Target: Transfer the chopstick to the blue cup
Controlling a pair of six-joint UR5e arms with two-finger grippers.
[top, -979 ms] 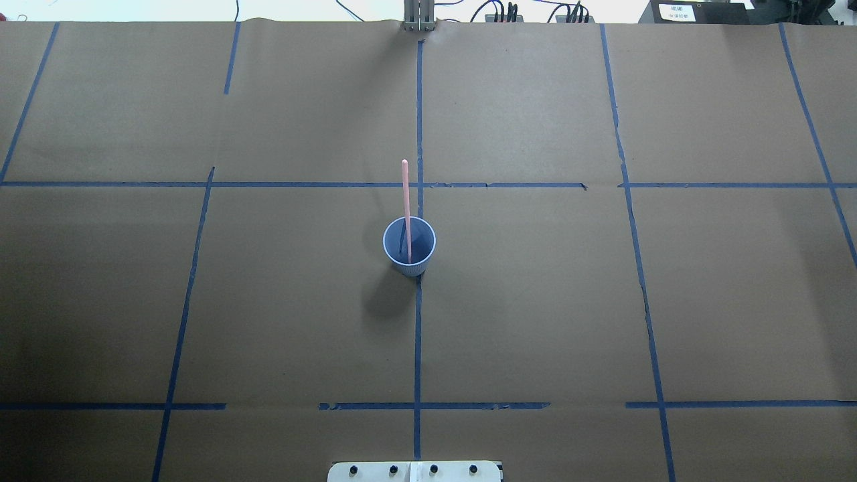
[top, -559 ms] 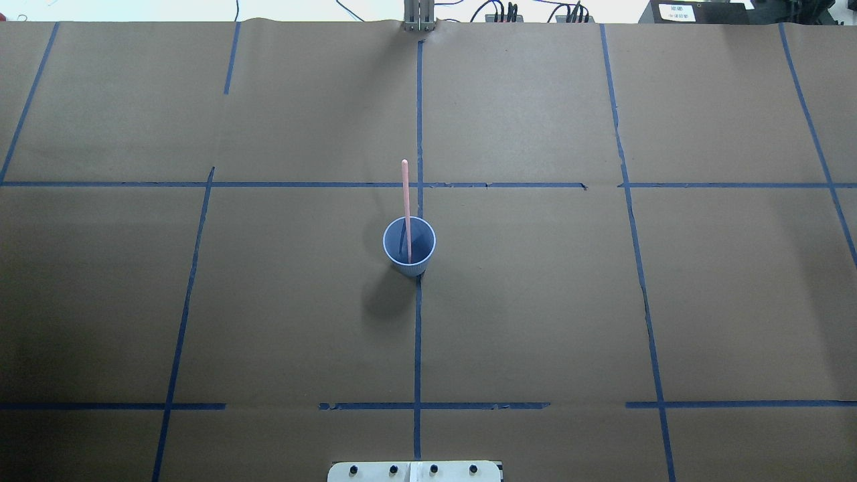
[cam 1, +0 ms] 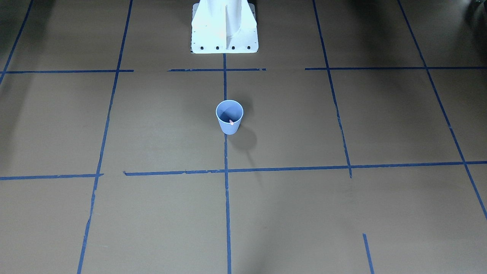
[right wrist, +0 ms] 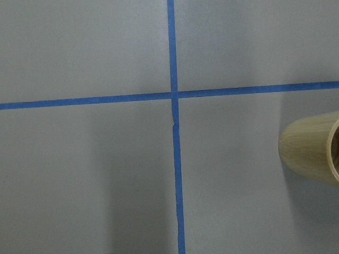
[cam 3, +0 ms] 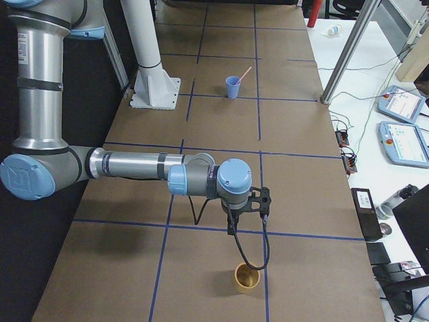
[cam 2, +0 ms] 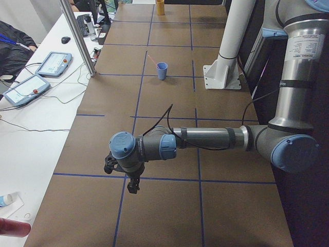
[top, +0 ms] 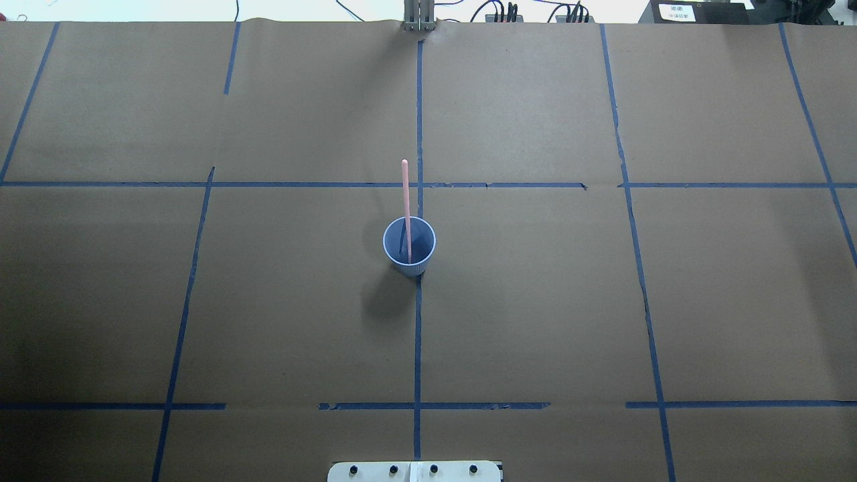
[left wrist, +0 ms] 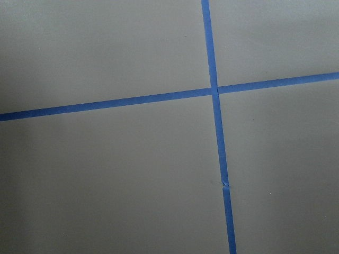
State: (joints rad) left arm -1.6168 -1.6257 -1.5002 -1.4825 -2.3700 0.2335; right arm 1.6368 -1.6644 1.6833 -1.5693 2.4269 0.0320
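Left hand hangs low over the tabletop at the robot's left end, well apart from the task's things. It is open. Its wrist camera shows only bare surface and blue tape.

At centre, the blue cup stands upright with the chopstick in it. The lower end is inside and the long axis leans over the far rim, away from the robot.

Right hand hangs at the opposite end, near a tan cup. It is likewise open.

Neither hand is clearly nearer the blue cup. Judgement: transfer appears complete.
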